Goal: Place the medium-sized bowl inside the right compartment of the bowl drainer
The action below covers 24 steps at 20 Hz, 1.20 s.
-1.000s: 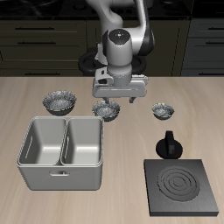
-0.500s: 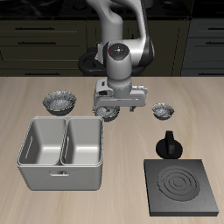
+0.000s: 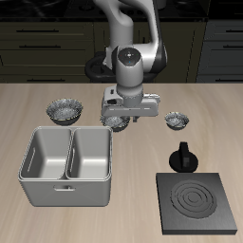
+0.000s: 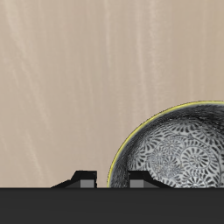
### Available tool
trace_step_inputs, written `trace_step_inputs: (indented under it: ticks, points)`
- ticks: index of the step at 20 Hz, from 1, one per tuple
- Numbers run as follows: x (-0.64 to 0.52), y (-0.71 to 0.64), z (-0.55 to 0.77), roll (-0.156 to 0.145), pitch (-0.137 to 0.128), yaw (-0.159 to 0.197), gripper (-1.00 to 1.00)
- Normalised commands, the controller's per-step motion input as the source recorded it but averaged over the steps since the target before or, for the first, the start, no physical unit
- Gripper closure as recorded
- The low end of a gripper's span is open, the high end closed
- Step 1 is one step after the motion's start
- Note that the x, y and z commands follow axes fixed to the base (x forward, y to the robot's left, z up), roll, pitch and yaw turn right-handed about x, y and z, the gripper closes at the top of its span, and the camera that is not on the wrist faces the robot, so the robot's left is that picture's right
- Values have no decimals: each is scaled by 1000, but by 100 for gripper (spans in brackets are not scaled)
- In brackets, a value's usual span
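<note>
Toward the back of the counter [image 3: 142, 157], about midway along its width, the medium bowl [image 3: 116, 121] sits upright with its mouth facing straight up; being round, it has no long axis to speak of. The gripper [image 3: 117, 116] is down directly over it and hides only its back edge in the exterior view. In the wrist view the bowl [image 4: 179, 149] shows its dark speckled inside and a bright rim, with two fingertips [image 4: 84, 178] just at the rim's edge; whether the jaws straddle the wall or touch it, I cannot tell, nor how wide they stand.

The drainer [image 3: 66, 195] lies nearer the front edge, close to the bowl, its two deep wells open upward and its long side running along the counter's width. The larger bowl [image 3: 65, 110] and the smallest bowl [image 3: 175, 120] flank the medium one in a row along the back. A black stove plate [image 3: 196, 202] sits at a front corner, a black knob [image 3: 181, 157] just behind it.
</note>
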Motion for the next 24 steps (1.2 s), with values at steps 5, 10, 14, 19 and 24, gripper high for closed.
trace_step_inputs:
  ticks: [5, 10, 14, 19, 24]
  points:
    - [10, -41, 258, 1, -39, 10, 100]
    - [72, -164, 323, -18, -25, -6, 100]
    - [60, -218, 486, -3, -37, -8, 100]
    - [-18, -290, 618, -58, -82, 5, 100]
    - [-161, -125, 580, 5, -68, -15, 100]
